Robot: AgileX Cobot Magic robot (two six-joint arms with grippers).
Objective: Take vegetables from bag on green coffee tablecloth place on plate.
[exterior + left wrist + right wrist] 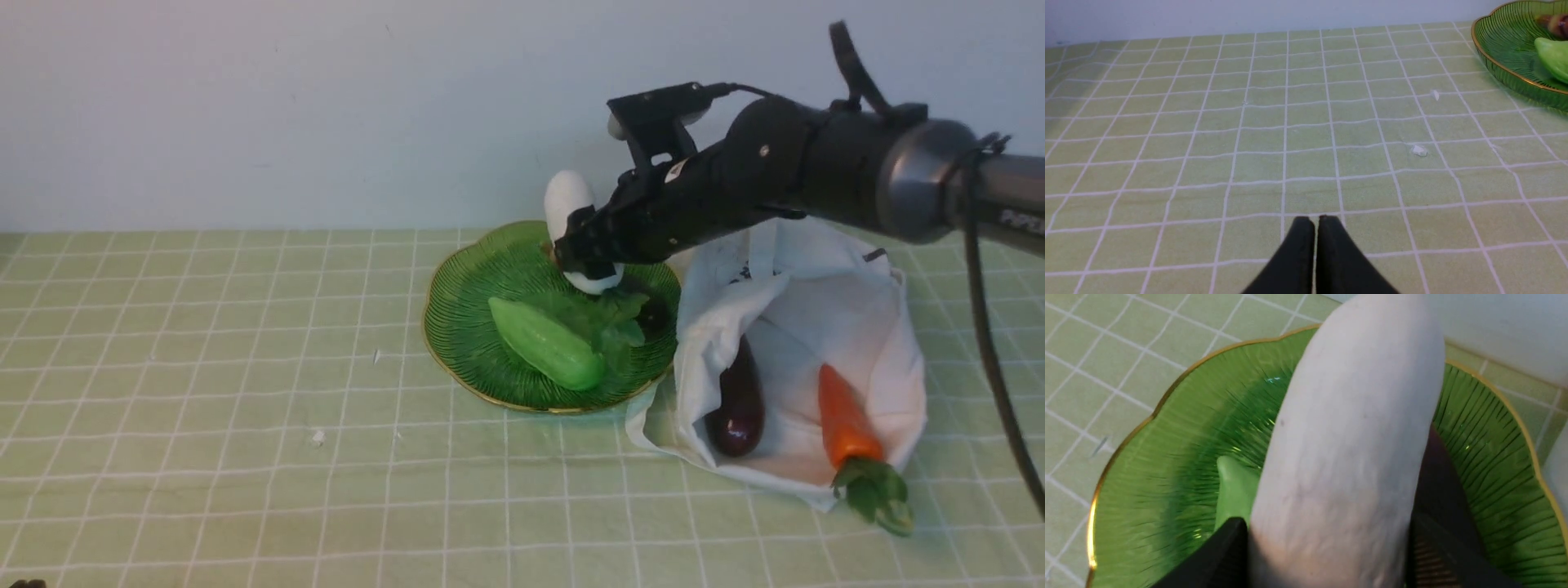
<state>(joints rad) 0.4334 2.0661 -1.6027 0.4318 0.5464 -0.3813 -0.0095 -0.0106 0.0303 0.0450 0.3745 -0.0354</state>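
Tablecloth point(204, 367): pale yellow-green, thin white grid.
Plate point(465, 310): dark green, ribbed, gold rim.
Radish point(567, 200): white body, green leaves.
Oblong vegetable point(545, 343): light green.
Eggplant point(737, 408): glossy dark purple.
Carrot point(845, 420): orange, green leaves.
Bag point(824, 318): white, small dark marks.

Clamping radish point(569, 200) in right gripper point(586, 260) over plate point(465, 327), beside cucumber point(545, 343). In bag point(816, 310), just beside plate: eggplant point(737, 404), carrot point(845, 420), leaves poking out.

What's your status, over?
Right end effector shut on radish over plate. Left end effector shut, empty. Eggplant, carrot in bag. Green vegetable on plate.
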